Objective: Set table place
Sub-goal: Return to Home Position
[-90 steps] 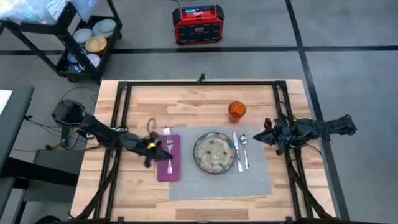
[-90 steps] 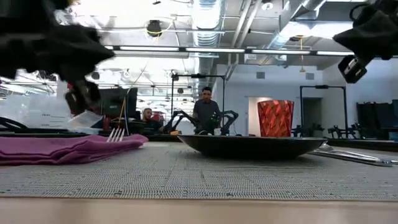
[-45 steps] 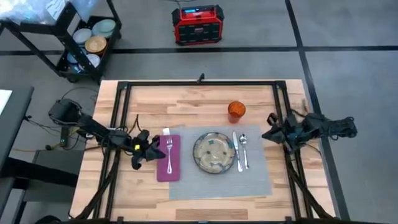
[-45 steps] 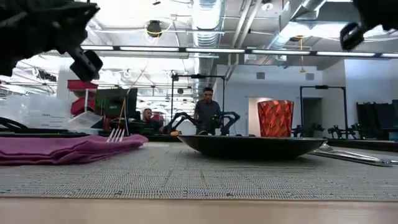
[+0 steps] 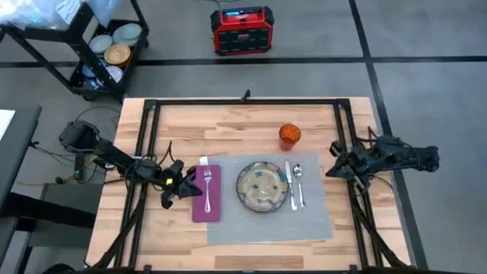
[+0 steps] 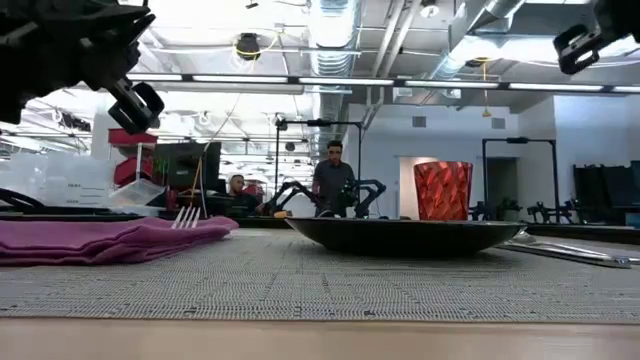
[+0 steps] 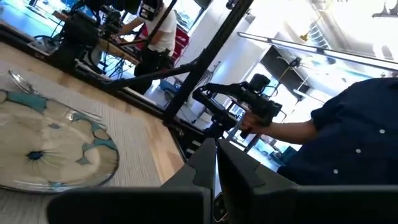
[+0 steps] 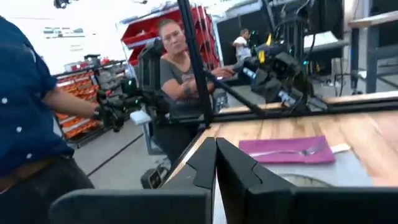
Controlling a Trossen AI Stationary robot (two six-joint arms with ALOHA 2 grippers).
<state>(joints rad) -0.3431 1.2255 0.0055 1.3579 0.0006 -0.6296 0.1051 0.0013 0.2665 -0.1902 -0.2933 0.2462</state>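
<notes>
A grey placemat lies on the wooden table. On it rests a round patterned plate, with a knife and a spoon flat on the mat to its right. A magenta napkin overlaps the mat's left edge, and a fork lies along it. An orange cup stands beyond the mat's far edge. My left gripper hovers shut just left of the napkin. My right gripper hangs shut by the right rail, above the table.
A black rail frame edges the table. On the floor beyond the far edge stand a red box and a cart with bowls. People sit and stand beyond the table's left side.
My left gripper has drawn back from over the napkin toward the table's left edge and risen. My right gripper has pulled away toward the right edge and upward. Napkin, fork and the other pieces have stayed where they were.
</notes>
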